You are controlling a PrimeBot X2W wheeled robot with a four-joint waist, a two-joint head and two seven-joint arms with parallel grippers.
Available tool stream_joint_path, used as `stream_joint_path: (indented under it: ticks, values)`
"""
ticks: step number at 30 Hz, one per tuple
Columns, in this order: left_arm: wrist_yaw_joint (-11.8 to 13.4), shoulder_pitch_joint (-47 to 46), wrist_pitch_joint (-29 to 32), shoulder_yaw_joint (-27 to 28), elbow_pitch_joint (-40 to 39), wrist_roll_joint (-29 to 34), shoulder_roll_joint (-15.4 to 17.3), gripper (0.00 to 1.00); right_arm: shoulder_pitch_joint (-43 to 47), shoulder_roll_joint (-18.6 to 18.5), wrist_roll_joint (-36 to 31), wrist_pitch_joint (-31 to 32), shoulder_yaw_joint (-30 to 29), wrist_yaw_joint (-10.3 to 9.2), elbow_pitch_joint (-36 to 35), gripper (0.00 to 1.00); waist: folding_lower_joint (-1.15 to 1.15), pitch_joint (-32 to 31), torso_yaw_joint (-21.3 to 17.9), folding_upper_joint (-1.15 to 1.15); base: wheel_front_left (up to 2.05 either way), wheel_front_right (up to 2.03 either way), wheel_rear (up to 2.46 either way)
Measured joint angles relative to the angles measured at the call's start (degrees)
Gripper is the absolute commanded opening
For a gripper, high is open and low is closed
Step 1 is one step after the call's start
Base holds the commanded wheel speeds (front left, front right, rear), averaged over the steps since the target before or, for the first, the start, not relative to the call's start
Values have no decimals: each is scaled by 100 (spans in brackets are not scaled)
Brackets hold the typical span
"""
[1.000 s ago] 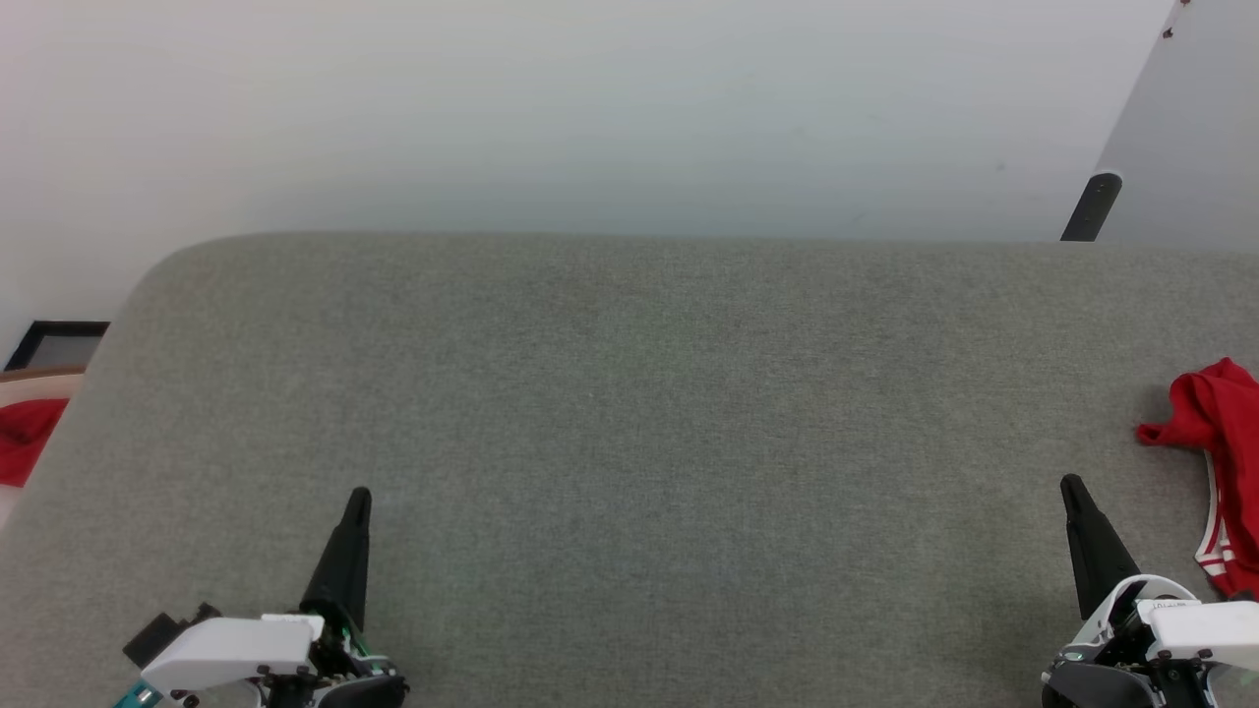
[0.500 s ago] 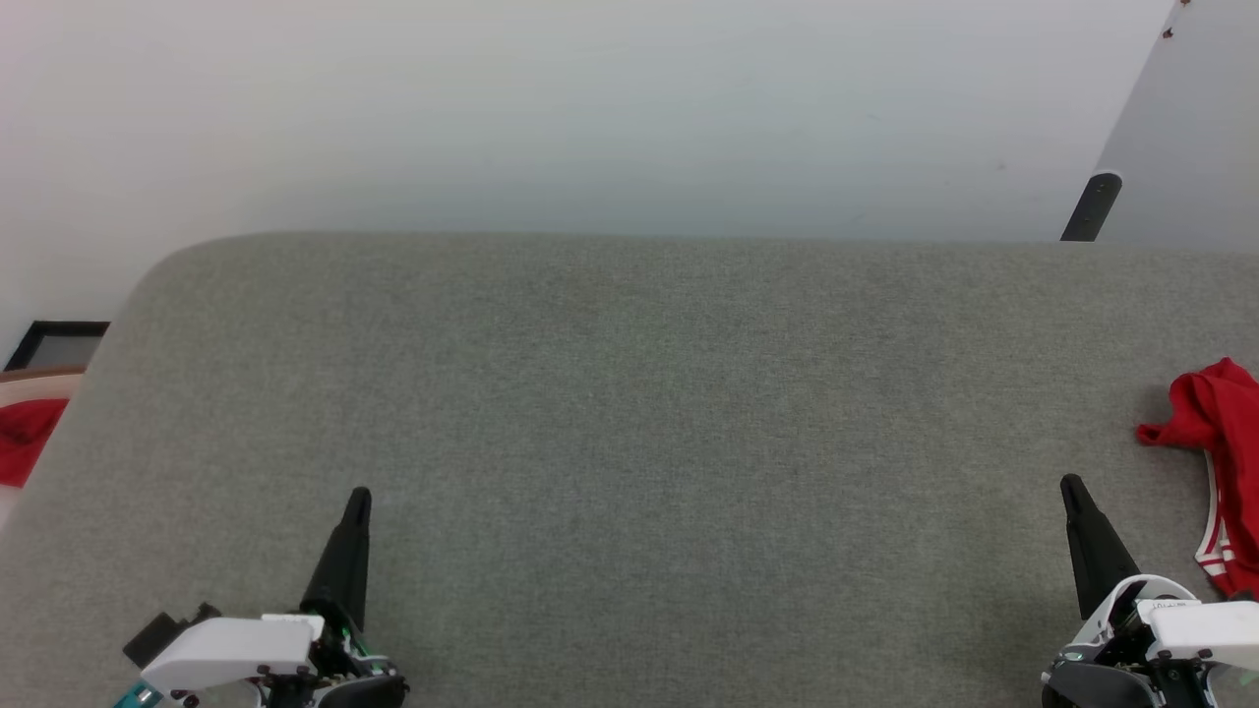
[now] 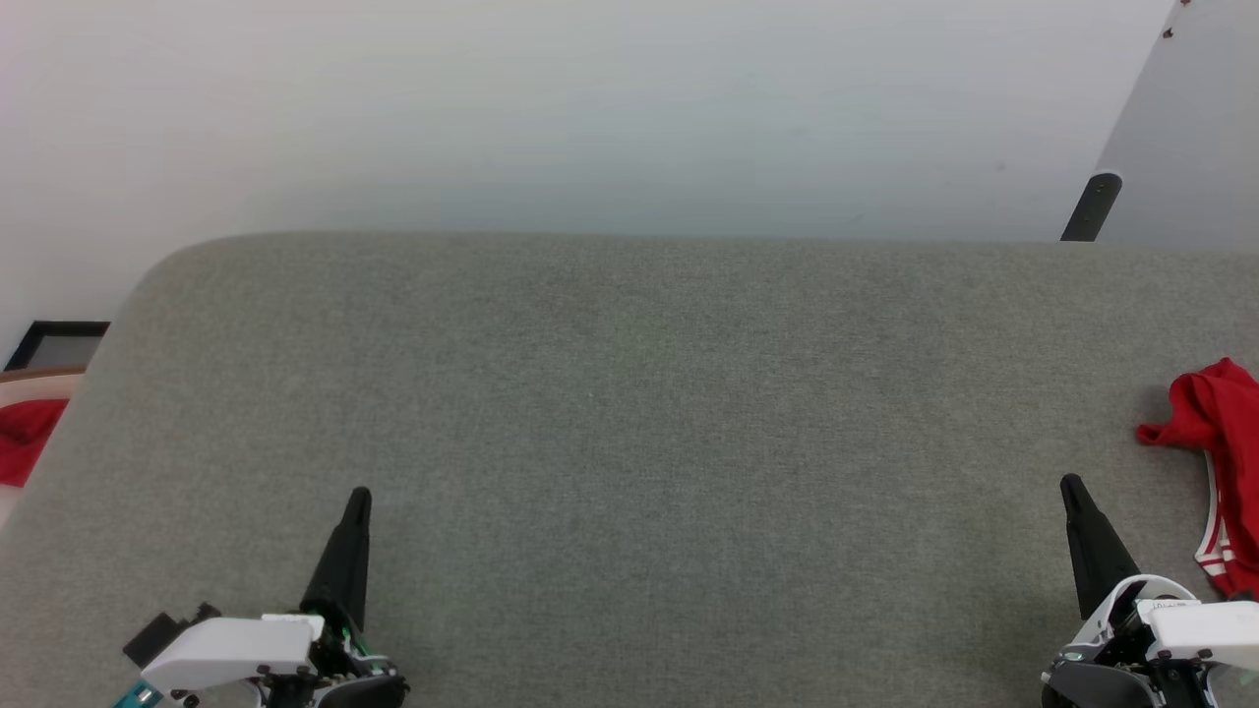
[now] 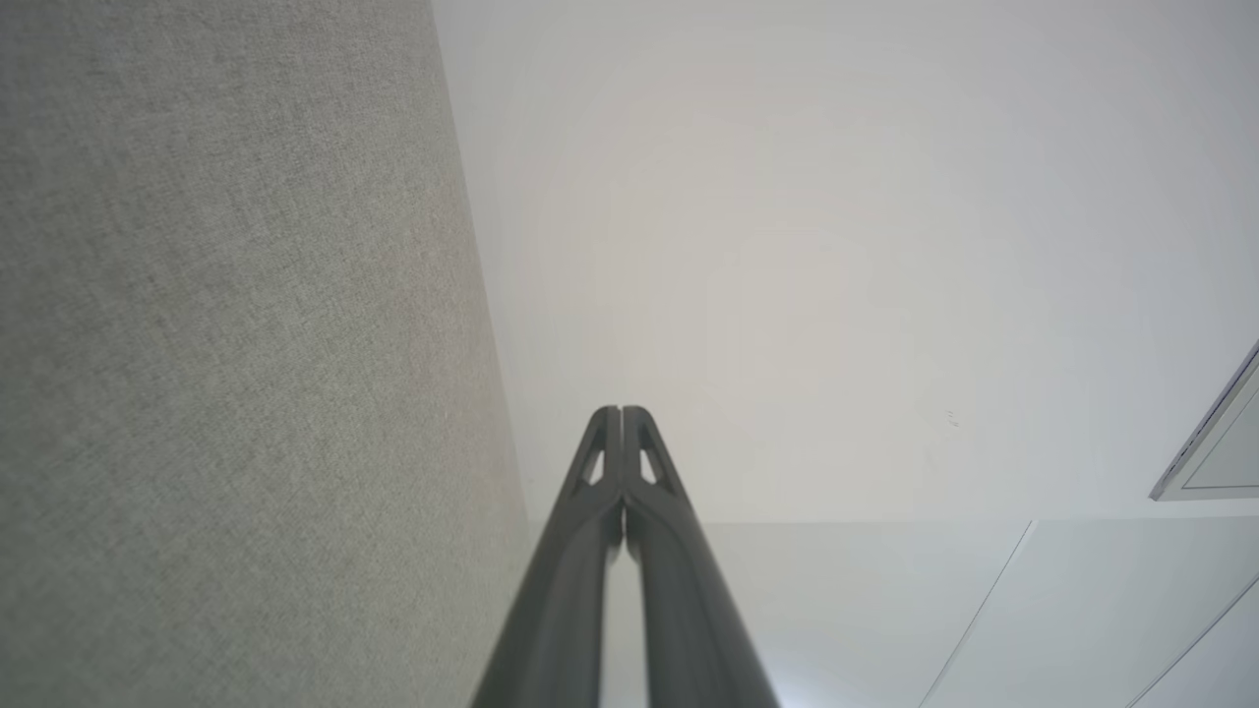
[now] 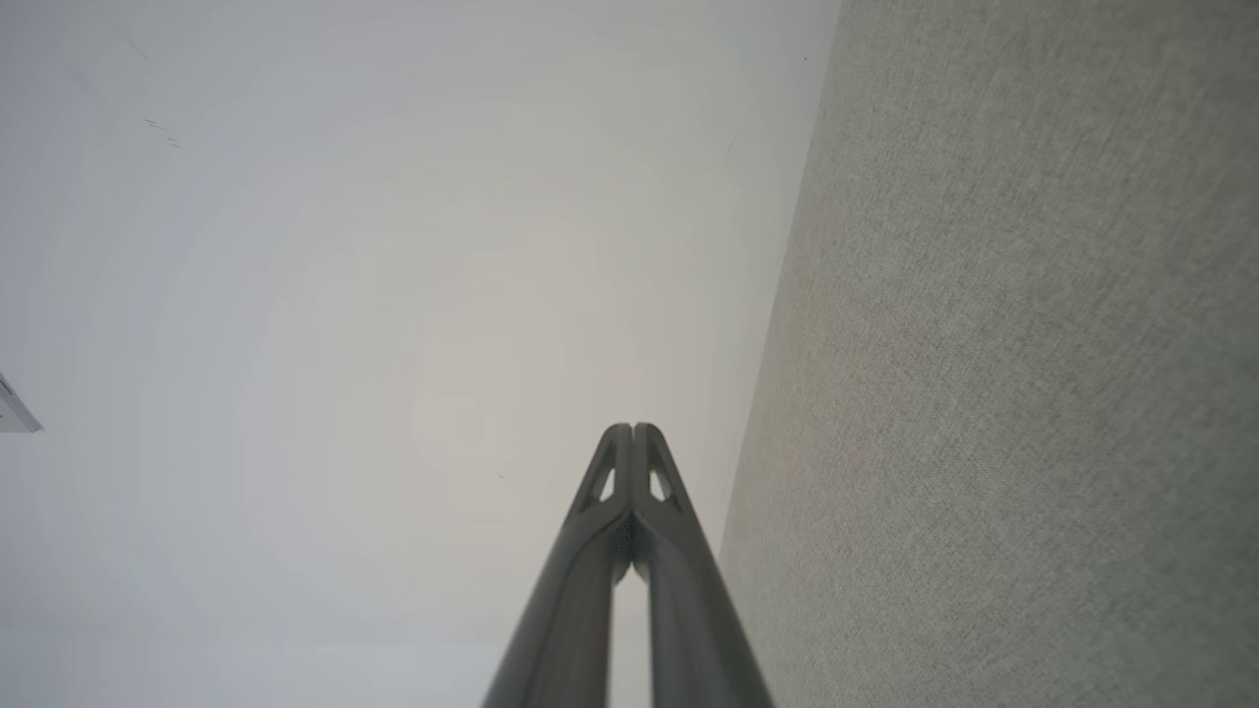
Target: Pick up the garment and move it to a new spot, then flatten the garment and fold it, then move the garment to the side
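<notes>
Spotted the garment (image 3: 1225, 423) crumpled at the right edge of the bench (image 3: 629, 413), about midway along that edge and cut off by the frame. Made out red cloth bunched into a peak on the far side, with striped red-and-white trim (image 3: 1216, 551) curling along the nearer part. Couldn't read any letters or number from here.

Picked up the left pincer (image 3: 359, 497) near the front-left corner, low over the grey surface and pointing toward the far edge. Checked the left wrist view: fingers (image 4: 566, 590) pressed together tip to tip, gripping nothing, with bench fabric down one side and pale wall behind.

Swung over to the right pincer (image 3: 1070, 484) near the front-right corner, also pointing toward the far edge. Saw the same there in the right wrist view: fingers (image 5: 575, 610) closed against each other, empty. Placed the garment just beyond it, nearer the right edge, close but clearly apart, no contact.

Noted a small red cloth (image 3: 22, 442) off the left edge, lying under a beige rim (image 3: 39, 374). Glimpsed a dark post (image 3: 1090, 206) past the far edge, toward the far-right corner.
</notes>
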Motion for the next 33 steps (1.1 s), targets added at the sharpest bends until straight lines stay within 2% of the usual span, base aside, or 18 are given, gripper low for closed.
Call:
stream_joint_path:
  ticks: [33]
  values:
    - [0, 0, 0, -1, 0, 0, 0, 0, 0, 0, 0, 0, 0, 0, 0, 0, 0, 0, 0, 0, 0, 0, 0]
